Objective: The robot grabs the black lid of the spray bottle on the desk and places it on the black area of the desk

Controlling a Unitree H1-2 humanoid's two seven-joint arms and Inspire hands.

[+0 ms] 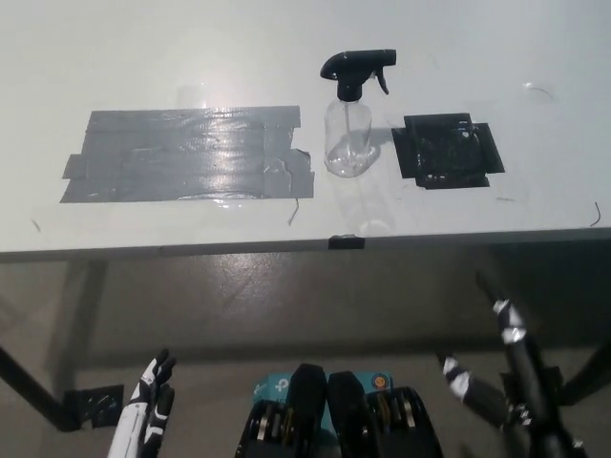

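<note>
Standing capped, clear spray bottle (348,134) beside black patch (447,150), both robot hands spread, holding nothing

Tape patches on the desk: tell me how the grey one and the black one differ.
The grey patch is much larger and wider; the black patch is small and squarish. The grey one lies left of the spray bottle, the black one right. Both lie flat and look glossy.
</note>
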